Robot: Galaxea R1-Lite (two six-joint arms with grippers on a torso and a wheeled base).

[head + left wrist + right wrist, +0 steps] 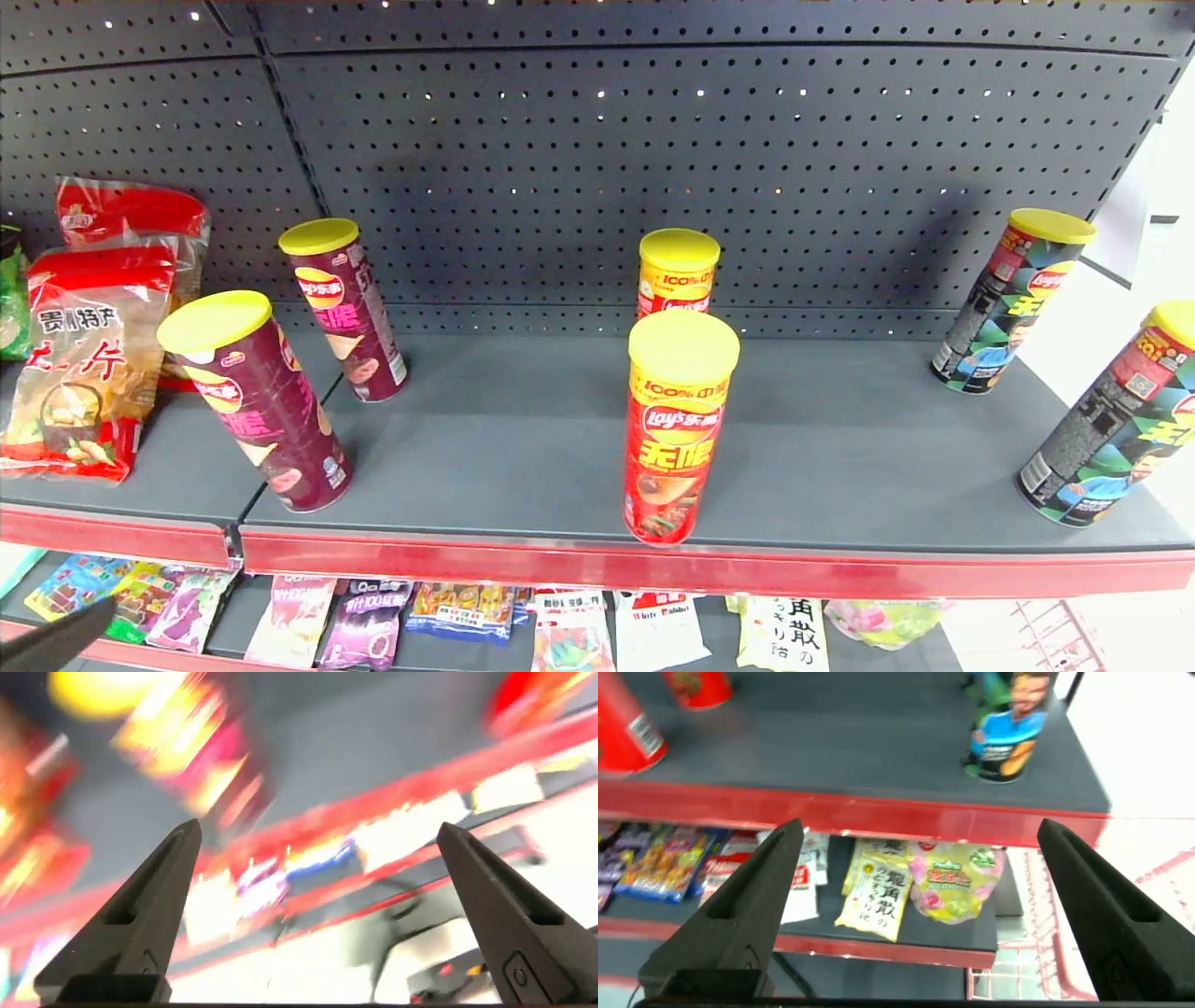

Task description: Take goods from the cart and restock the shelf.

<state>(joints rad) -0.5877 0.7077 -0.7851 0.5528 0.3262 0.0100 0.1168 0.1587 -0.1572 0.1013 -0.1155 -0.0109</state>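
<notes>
Upper shelf (523, 420): six chip cans are stood upright in three front/back pairs.
- Left end: front maroon can (266, 411) is set near the front edge, with the rear maroon can (347, 313) behind it, closer to the back panel.
- Middle: front red can (674, 439) is placed right at the front edge; rear red can (674, 275) is lined up directly behind it.
- Right end: front black can (1111, 429) is placed near the front right corner, rear black can (1013, 303) near the back right corner.

Snack bags (79, 373) are stacked at the far left end.
Lower shelf (906, 943): flat packets (467, 611) are laid in a row along it.
Pink wire frame (1027, 961) is seen below the shelf's right end.

Left gripper (320, 829): fingers spread apart, nothing held, pointed at the red front edge; view is blurred.
Right gripper (922, 826): fingers spread apart, nothing held, level with the lower shelf, toward the right end.
</notes>
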